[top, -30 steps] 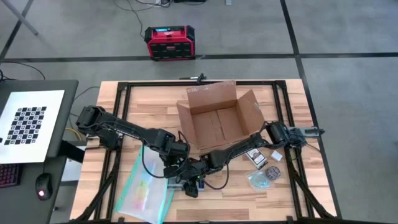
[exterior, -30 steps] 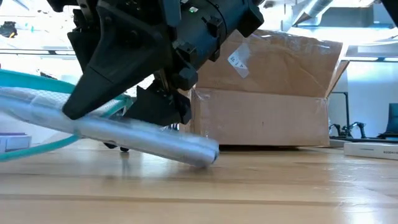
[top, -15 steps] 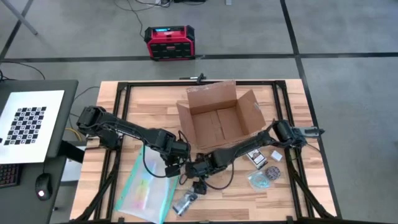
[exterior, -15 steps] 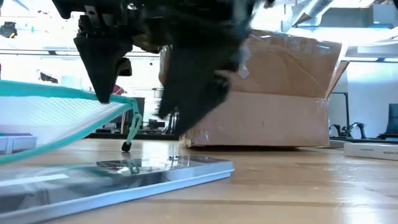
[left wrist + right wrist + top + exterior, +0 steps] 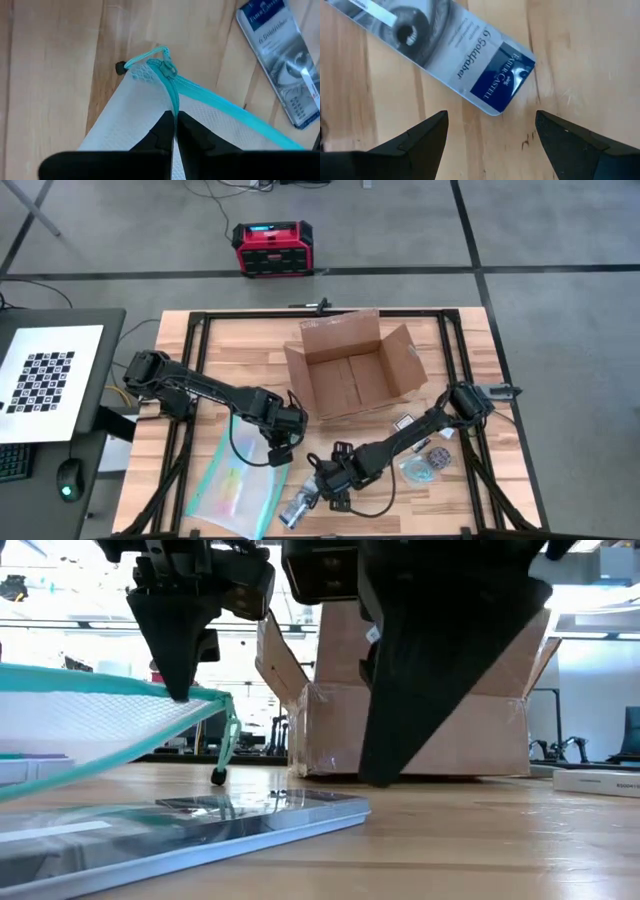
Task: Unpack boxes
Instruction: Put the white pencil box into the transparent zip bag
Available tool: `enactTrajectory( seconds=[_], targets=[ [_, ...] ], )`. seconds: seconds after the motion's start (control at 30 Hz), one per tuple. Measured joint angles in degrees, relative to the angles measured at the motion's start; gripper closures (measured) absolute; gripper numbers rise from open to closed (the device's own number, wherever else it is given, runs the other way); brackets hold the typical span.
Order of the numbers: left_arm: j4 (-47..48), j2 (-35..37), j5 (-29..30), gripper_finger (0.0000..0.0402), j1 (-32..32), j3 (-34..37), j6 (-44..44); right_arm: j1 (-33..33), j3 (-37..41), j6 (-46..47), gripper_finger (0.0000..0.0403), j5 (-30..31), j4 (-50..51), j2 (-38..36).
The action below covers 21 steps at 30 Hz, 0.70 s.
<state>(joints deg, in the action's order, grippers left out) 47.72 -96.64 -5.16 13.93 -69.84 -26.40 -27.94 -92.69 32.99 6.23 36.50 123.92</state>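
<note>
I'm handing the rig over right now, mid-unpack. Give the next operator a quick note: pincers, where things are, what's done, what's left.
Left pincer: shut on the teal-edged mesh pouch, pinching it at the zipper edge near the table's front left.
Right pincer: open, empty, hovering just above the flat pencil tin, which lies free on the wood at front centre.
Cardboard box: open, flaps out, at the table's back centre; no contents visible inside from above.
Done: the tin, pouch and a few small items at front right are out on the table.
Left: probably loading the tin into the pouch, if that's the plan.
</note>
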Motion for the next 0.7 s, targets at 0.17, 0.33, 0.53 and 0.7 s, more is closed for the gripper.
enactTrajectory(
  seconds=[0.17, 0.33, 0.53, 0.7],
  targets=[
    [1.76, 0.00, -0.59, 0.0364, -0.52, 0.00, 1.59, 0.00, 0.07, -1.38, 0.0113, 0.01, 0.15, 0.00],
    [9.06, 0.00, -0.51, 0.0309, -1.82, -1.91, -0.25, 0.00, 0.08, -6.88, 0.0113, -0.01, 2.41, -0.19],
    [12.09, 0.52, 1.20, 0.0285, 0.00, -7.10, -7.36, 1.35, 0.07, -19.26, 0.0113, -0.68, 5.88, -1.11],
    [10.98, 0.66, 6.52, 0.0284, 7.77, -8.74, -22.38, 2.39, 0.10, -30.26, 0.0113, -4.73, 8.27, -1.11]
  ],
)
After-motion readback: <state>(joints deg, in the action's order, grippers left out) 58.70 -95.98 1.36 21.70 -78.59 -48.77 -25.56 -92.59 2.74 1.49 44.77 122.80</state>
